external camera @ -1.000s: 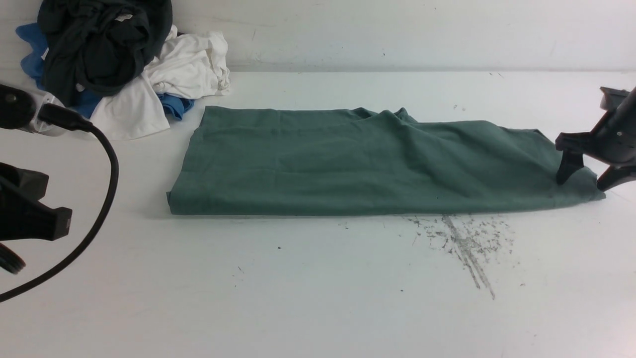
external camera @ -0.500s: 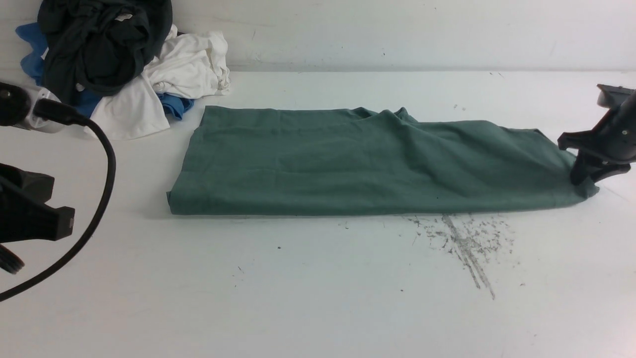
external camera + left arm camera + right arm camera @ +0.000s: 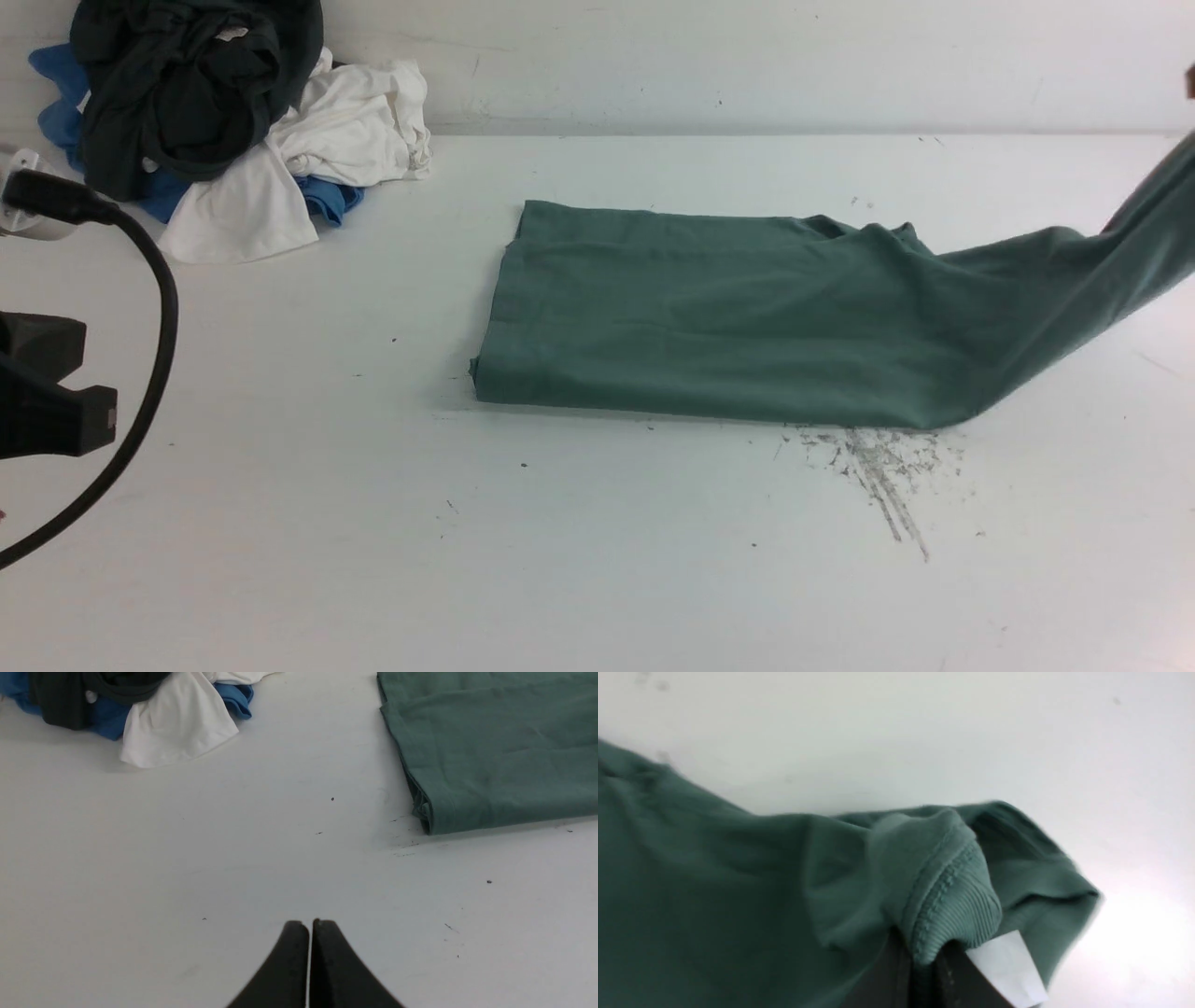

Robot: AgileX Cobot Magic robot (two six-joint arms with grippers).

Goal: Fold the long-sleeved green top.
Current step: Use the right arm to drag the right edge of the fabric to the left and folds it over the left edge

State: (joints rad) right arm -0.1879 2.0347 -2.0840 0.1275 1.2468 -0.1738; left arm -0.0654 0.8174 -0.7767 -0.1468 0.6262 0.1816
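Across the table [image 3: 597,532] from twelve to three o'clock lies the green top [image 3: 728,313], its three-o'clock end raised and clamped in the right gripper [image 3: 924,956]. At eleven o'clock sits a garment pile [image 3: 201,89]; the left gripper [image 3: 310,924], at nine o'clock, is closed.

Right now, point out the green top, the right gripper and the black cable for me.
Green top [image 3: 709,317]: front view, on its flat-lying body.
Right gripper [image 3: 920,956]: right wrist view, between its fingertips, clamped on cloth.
Black cable [image 3: 166,322]: front view, on its curve.
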